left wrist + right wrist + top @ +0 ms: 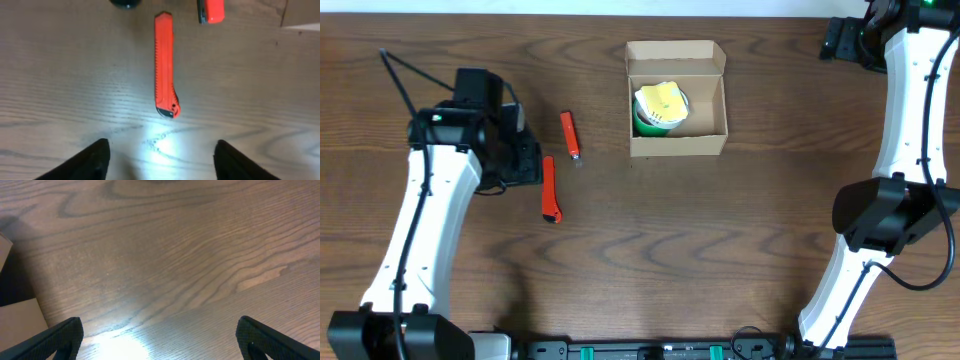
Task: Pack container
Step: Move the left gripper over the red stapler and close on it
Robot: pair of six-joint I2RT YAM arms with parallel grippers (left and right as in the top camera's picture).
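Table [740,250]: dark wood grain.

Container [676,100]: tan cardboard box at upper centre of the table, flap lid folded back on the far side, mouth open upward. Inside, against its left wall, sits a green round roll [660,108] with a yellow top.

Left arm [430,210]: rises from the near left corner and leans toward centre, with the wrist bent over the table well left of the container. Left gripper [161,145]: claw spread, with bare wood between the fingers [95,160] and nothing pinched. In the left wrist view an orange cutter [165,65] lies just ahead of the fingertips, lengthwise, black end nearest and not touched. A second orange cutter [210,10] lies beyond it, cut off by the frame edge. Overhead, both cutters lie between the left wrist and the container, apart from each other.

Right arm [910,100]: stretched from the near right corner to the far right corner, elbow folded, well clear of the container. Right gripper [160,320]: claw spread wide over bare table, holding nothing. A cardboard edge shows at the left of its view.
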